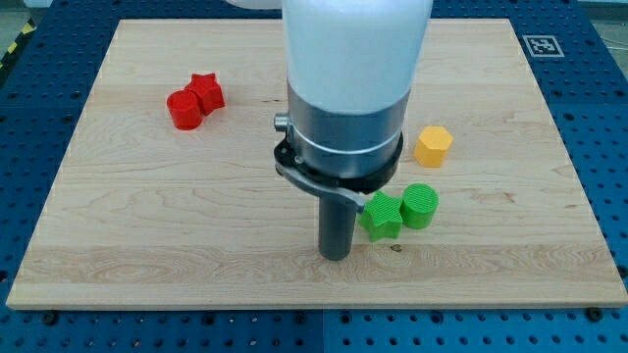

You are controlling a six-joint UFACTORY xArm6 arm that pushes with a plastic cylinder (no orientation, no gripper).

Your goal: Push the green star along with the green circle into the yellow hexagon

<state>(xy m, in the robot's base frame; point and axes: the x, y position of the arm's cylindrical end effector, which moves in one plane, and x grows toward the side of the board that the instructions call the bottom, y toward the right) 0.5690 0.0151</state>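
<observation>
While the pale wooden board (147,235) fills most of the frame, the arm's grey-and-white body (348,88) hangs over its centre. No claw is fitted; my tip (336,255) rests lower centre, just left of the green star block (381,217). Green cylinder block (420,205) touches the star's right. Yellow hexagon block (433,145) sits above right, apart. Red cylinder (183,109) and red star (206,92) touch upper left.
</observation>
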